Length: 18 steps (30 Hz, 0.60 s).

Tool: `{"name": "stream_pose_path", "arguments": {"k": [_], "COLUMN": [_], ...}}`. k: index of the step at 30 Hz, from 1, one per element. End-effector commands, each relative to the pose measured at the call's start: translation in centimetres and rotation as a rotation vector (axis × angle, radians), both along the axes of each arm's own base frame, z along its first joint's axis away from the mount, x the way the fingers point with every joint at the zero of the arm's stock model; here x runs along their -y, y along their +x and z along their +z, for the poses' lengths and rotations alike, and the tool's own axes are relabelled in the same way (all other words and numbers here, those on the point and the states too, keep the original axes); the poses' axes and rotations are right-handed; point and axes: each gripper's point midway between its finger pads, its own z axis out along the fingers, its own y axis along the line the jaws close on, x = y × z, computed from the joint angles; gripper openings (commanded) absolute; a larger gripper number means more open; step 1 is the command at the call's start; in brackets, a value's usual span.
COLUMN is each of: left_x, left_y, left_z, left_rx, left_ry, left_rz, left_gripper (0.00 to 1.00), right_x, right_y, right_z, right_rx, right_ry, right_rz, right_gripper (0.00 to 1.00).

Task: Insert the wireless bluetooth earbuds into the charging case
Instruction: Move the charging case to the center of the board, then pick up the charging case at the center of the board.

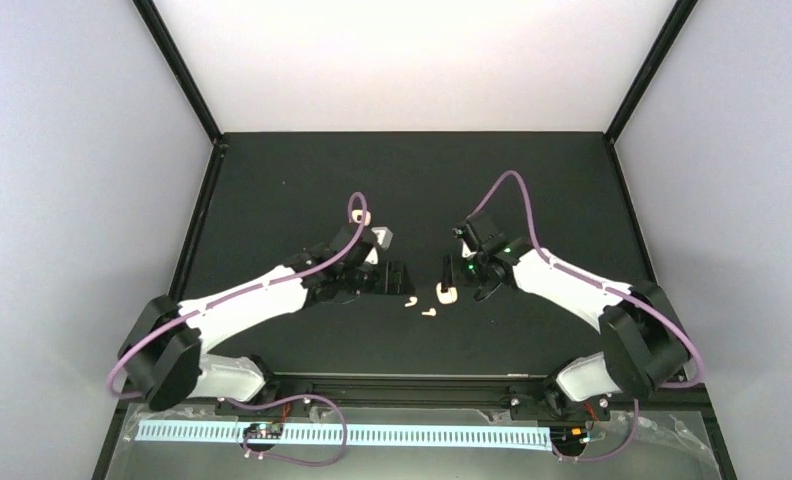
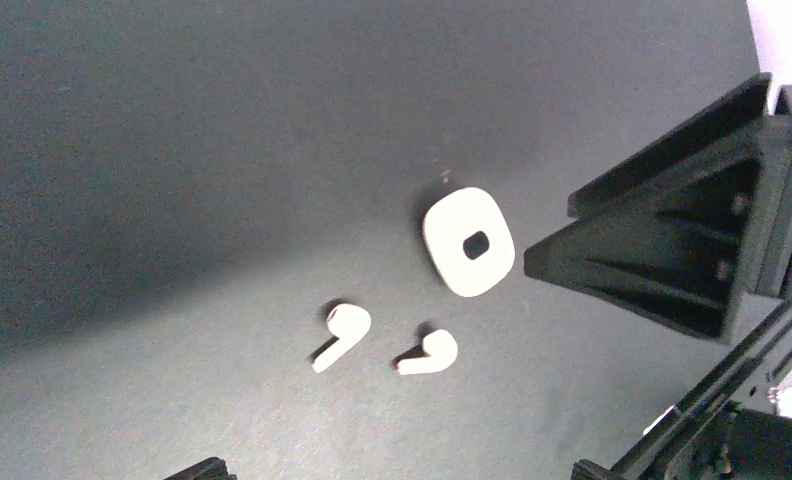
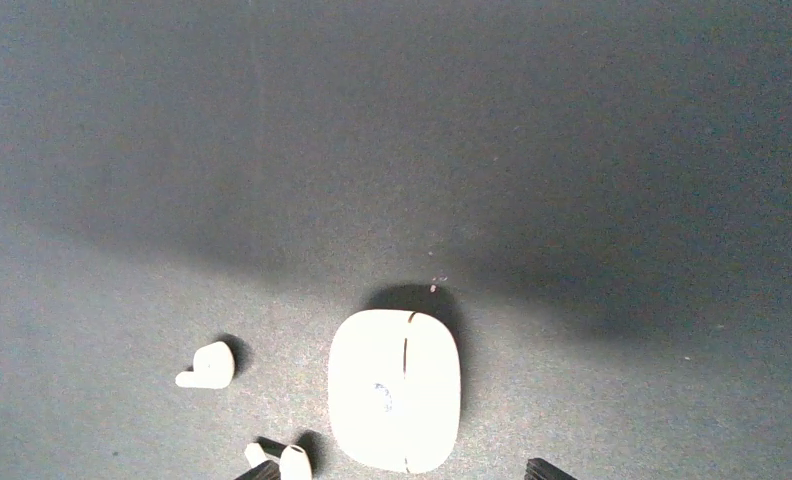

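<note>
dark matte surface [image 1: 272, 200] fills our view, boxed by pale walls [image 1: 72, 150] and black corner posts [image 1: 177, 65]. nearest us, both arm bases [image 1: 222, 378] sit at its near edge, with purple cables [image 1: 517, 190] looping over the arms. moving out, we find one earbud [image 1: 428, 312] lying loose on the surface. a second earbud [image 1: 409, 301] lies a little further out and to its left, the two near but apart. neither sits in the charging case [image 1: 446, 293], which rests just beside them on the right and shows a thin dark seam. from the left wrist we see a small oblong slot in the end of the case turned toward that camera. the right claw [image 1: 465, 287] is released and grips nothing, its tips spread to either side of the case with bare surface showing on both sides. one tip stands right by an earbud, and we cannot tell whether they touch. the left claw [image 1: 399, 277] is released too, jaws wide with nothing between them, and hangs just beyond and left of the earbuds. past both claws the surface runs back to the white rear wall [image 1: 412, 60].
</note>
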Motion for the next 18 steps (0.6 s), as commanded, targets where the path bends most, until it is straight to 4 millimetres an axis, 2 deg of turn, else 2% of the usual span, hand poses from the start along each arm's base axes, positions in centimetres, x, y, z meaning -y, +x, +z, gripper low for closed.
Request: {"name": "stream_pose_path", "arguments": {"k": [1,10,18], "left_x": [-2.9,-6.5,-8.2], "left_y": [-0.4,-1.8,-2.3], "left_z": [1.2,1.5,1.4], "left_rx": [0.093,0.178,0.218], "left_ry": [0.032,0.037,0.043], "left_rz": [0.048,0.122,0.162], "left_gripper": [0.90,0.92,0.93], "right_x": [0.2,-1.4,-1.7], "right_y": [-0.3,0.5,0.3], "right_z": [-1.3,-2.6,-4.1], "right_rx": [-0.029,-0.051,-0.092], "right_ry": [-0.134,-0.242,-0.283], "right_rz": [0.035,0.047,0.054], "right_gripper": [0.63,0.62,0.61]}}
